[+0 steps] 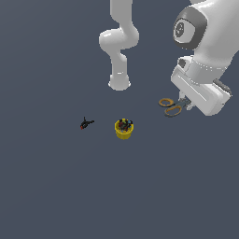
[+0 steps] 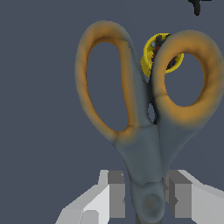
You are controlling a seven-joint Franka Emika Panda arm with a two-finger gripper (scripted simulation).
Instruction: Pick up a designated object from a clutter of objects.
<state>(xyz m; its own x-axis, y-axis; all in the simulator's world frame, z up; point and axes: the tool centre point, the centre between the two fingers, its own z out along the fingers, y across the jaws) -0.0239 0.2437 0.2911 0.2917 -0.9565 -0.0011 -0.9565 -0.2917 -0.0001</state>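
Already the pick seems mostly done. Going from the exterior view's left, the clamp [image 1: 86, 123] and the yellow cup [image 1: 124, 129] rest on the bench [image 1: 56, 186], well apart from the scissors [image 1: 170, 107] at the right. The gripper [image 1: 186, 103] has its jaws clamped on the scissors near the pivot. Probably only lifting higher is left. The arm leans down, wrist tilted.
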